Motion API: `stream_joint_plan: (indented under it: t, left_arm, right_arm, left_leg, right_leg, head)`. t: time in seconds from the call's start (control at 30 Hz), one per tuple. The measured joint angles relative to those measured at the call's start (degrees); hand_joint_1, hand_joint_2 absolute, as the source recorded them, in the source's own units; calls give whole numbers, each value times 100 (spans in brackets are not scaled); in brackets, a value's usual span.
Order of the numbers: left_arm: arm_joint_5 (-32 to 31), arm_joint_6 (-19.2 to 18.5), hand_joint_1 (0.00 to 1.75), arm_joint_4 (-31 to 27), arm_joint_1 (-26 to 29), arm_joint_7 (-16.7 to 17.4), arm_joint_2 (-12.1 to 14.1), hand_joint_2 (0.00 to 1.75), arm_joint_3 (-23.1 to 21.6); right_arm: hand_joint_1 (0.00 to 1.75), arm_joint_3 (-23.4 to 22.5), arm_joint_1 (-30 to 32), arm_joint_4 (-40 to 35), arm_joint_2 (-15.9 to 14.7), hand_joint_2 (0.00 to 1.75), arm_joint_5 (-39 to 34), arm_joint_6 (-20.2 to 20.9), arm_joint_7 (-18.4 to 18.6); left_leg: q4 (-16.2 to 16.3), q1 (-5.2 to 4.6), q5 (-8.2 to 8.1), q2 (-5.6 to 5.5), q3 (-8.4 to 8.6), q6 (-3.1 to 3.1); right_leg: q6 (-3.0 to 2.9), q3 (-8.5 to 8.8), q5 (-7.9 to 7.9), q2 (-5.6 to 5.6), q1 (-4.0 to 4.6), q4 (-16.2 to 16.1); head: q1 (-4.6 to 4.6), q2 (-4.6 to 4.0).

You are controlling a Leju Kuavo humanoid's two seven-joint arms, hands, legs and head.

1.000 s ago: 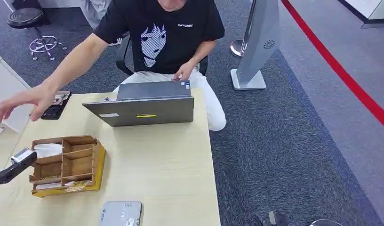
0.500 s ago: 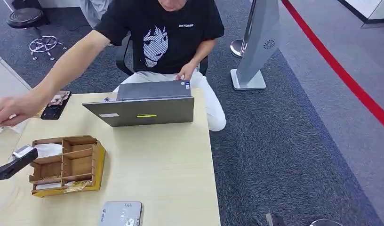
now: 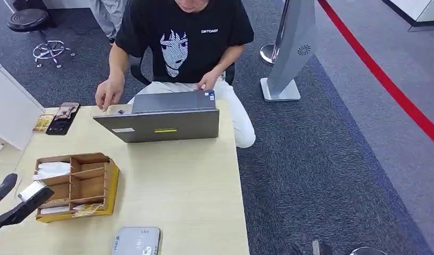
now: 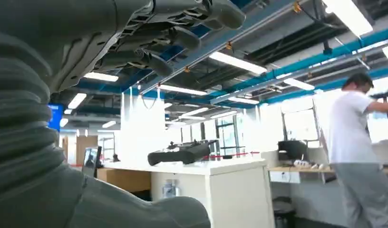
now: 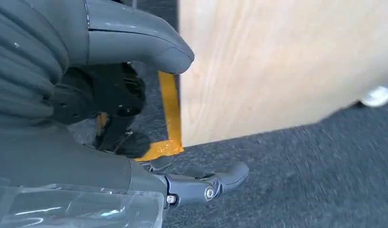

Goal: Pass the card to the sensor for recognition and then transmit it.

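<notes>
Card (image 3: 31,189): pinching it in left hand (image 3: 14,206) at lower left of frame, beside wooden organiser (image 3: 111,183). Advising: carrying it low and flat, clearing organiser, presenting face squarely over grey sensor (image 3: 136,240) at bottom edge.

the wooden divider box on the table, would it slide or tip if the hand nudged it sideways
The wooden divider box looks low and wide, sitting flat on the table, so it would probably slide rather than tip. Its thin partitions and few papers suggest it is light. The smooth tabletop likely offers little grip.
</notes>
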Motion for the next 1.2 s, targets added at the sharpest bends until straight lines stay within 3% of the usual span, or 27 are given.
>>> stream_joint_plan:
  t: [0.07,0.2,0.3,0.4,0.43,0.47,0.5,0.53,0.7,0.77,0.9,0.97,1.07,1.2]
  left_arm:
    - [297,108,0,-295,245,-176,-210,175,114]
    - [1235,111,0,-1002,799,-699,-930,175,463]
    - [1967,-271,0,-1417,1116,-1302,-1631,175,930]
    - [2306,-669,0,-1608,1273,-1763,-2217,175,1459]
    - [2459,-800,21,-1632,1316,-1789,-2403,175,1676]
    - [2634,-884,42,-1632,1373,-1763,-2576,175,1900]
    - [2774,-943,162,-1630,1435,-1702,-2718,175,2124]
    - [2913,-987,175,-1619,1502,-1616,-2816,175,2294]
    - [3867,-1212,175,-1310,1747,-1178,-3163,175,2984]
    - [4544,-1232,175,-1034,1793,-891,-3241,175,3215]
    - [5181,-1156,175,-411,1848,-733,-3351,175,3465]
    - [5468,-1083,175,-176,1840,-466,-3379,175,3535]
    - [5804,-823,175,389,1761,4,-3405,175,3681]
    - [5951,-598,175,1650,1499,652,-3469,175,3972]
  right_arm:
    - [0,9,16,-53,0,175,-130,-95,29]
    - [0,101,99,-240,2,175,-442,-262,59]
    - [0,236,281,-457,15,175,-703,-420,142]
    - [0,326,430,-612,17,175,-897,-488,169]
    - [0,350,467,-680,17,175,-980,-492,191]
    - [3,376,503,-732,17,175,-1054,-497,217]
    - [175,398,541,-782,17,175,-1117,-494,232]
    - [175,409,574,-818,17,175,-1155,-490,243]
    - [175,409,657,-977,17,175,-1314,-446,252]
    - [175,409,673,-1014,17,175,-1390,-420,249]
    - [175,409,677,-1086,17,175,-1622,-481,241]
    - [175,411,675,-1108,17,175,-1627,-479,245]
    - [175,407,660,-1124,17,175,-1627,-435,258]
    - [175,385,553,-1104,17,175,-1460,-184,320]
  left_leg:
    - [0,0,-1,-1,-1,1]
    - [0,0,-6,2,1,4]
    - [0,0,-6,-3,-2,4]
    - [0,0,-6,-2,-3,5]
    - [-1,0,-7,-1,-3,5]
    - [-1,0,-7,0,-1,4]
    - [-1,0,-7,1,0,4]
    - [-1,1,-7,4,0,4]
    - [-1,1,-7,1,1,4]
    - [-2,1,-6,1,2,4]
    - [-1,1,-6,0,1,4]
    - [-1,0,-6,0,1,4]
    - [-1,-1,-7,1,3,5]
    - [-1,0,-6,0,5,5]
  right_leg:
    - [0,0,-1,-2,0,-1]
    - [1,-1,-3,-1,0,-2]
    - [1,0,-3,-6,0,-2]
    - [1,1,-4,-5,1,-2]
    - [1,1,-3,-5,0,-2]
    - [1,1,-3,-3,1,-2]
    - [1,0,-3,-3,1,-2]
    - [1,-1,-3,-1,1,-2]
    - [1,1,-4,-4,1,-2]
    - [1,1,-4,-5,1,-2]
    - [1,2,-4,-6,1,-2]
    - [1,4,-4,-6,0,-2]
    - [1,4,-4,-5,0,-2]
    - [1,5,-3,-5,0,-3]
  head:
    - [4,0]
    - [4,0]
    - [0,0]
    - [2,0]
    - [0,0]
    - [-2,0]
    - [0,0]
    - [-2,0]
    - [-2,0]
    - [-2,0]
    - [2,0]
    - [4,0]
    - [-4,0]
    - [2,0]
